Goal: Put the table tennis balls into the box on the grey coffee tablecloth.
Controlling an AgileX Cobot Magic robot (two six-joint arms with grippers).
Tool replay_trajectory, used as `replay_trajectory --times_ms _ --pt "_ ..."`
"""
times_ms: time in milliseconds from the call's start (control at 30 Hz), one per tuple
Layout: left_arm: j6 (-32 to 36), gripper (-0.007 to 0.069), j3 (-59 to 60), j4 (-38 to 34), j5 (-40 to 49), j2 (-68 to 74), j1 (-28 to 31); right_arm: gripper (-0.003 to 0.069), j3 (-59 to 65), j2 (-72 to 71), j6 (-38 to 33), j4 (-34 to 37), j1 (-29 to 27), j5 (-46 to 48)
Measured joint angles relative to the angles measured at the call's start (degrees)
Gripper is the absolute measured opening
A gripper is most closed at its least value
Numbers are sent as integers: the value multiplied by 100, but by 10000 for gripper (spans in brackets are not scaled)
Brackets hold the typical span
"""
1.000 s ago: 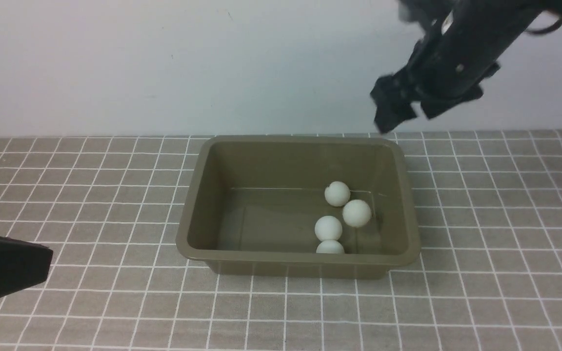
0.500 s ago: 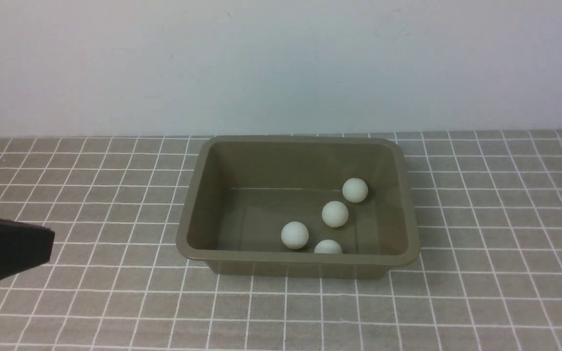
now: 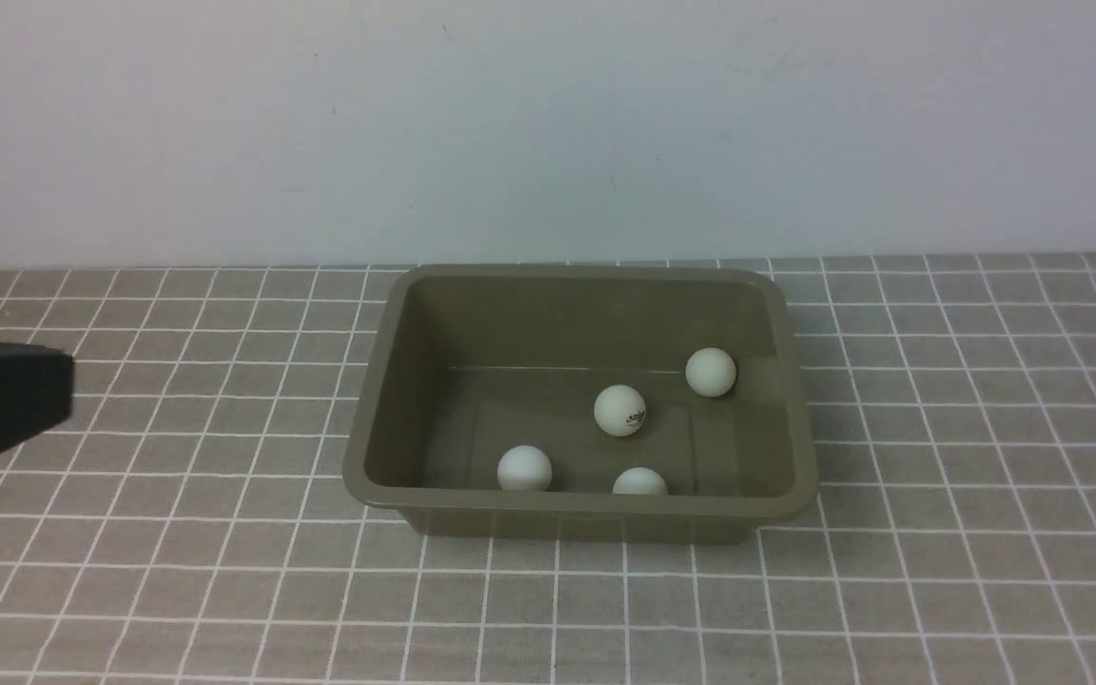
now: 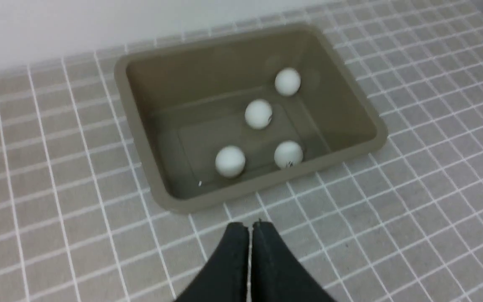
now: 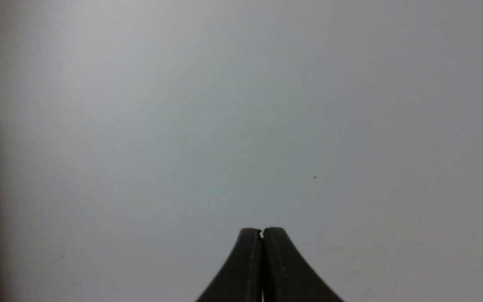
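Box (image 3: 572, 526) sits on checked cloth (image 3: 938, 533), roughly centre of front view, long side toward the robot. All 4 balls are inside on the box floor, none touching: far ball (image 3: 711, 371) by the back R corner, mid ball (image 3: 619, 410) approx centre w/ a small printed mark, near-L ball (image 3: 524, 468) and near ball (image 3: 640, 480) both close to the front wall, the latter half hidden behind the rim. L gripper (image 4: 250, 226): tips pressed together, nothing held, over cloth short of the box's front rim, not touching it; in front view it's a blurred dark block at the L edge. R gripper (image 5: 261, 232): tips together, hairline slit only, nothing held, facing plain pale wall (image 5: 241, 105).
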Motion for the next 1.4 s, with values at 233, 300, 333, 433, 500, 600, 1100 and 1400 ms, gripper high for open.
replay_trajectory --times_ms 233,300,333,433,500,600,1100,1400 --pt "45 -5 921 -86 -970 -1588 0 -13 2 -6 19 0 0 -6" --pt "45 -5 1165 -112 -1179 -1950 0 -13 2 -6 19 0 0 -6" --pt "45 -5 1251 -119 -1213 -2048 0 -13 2 -10 19 0 0 -6" --pt "45 -5 1386 -124 -1189 -2297 0 -13 2 -10 19 0 0 -6" --pt "45 -5 1399 -124 -1189 -2337 0 -13 2 -10 19 0 0 -6" --pt "45 -5 1426 -124 -1183 -2383 0 -13 2 -10 19 0 0 -6" --pt "-90 -5 2675 917 -2329 -2764 299 -13 2 -10 19 0 0 -6" --pt "-346 -5 5049 1525 -2939 -3482 1292 -13 2 -10 19 0 0 -4"
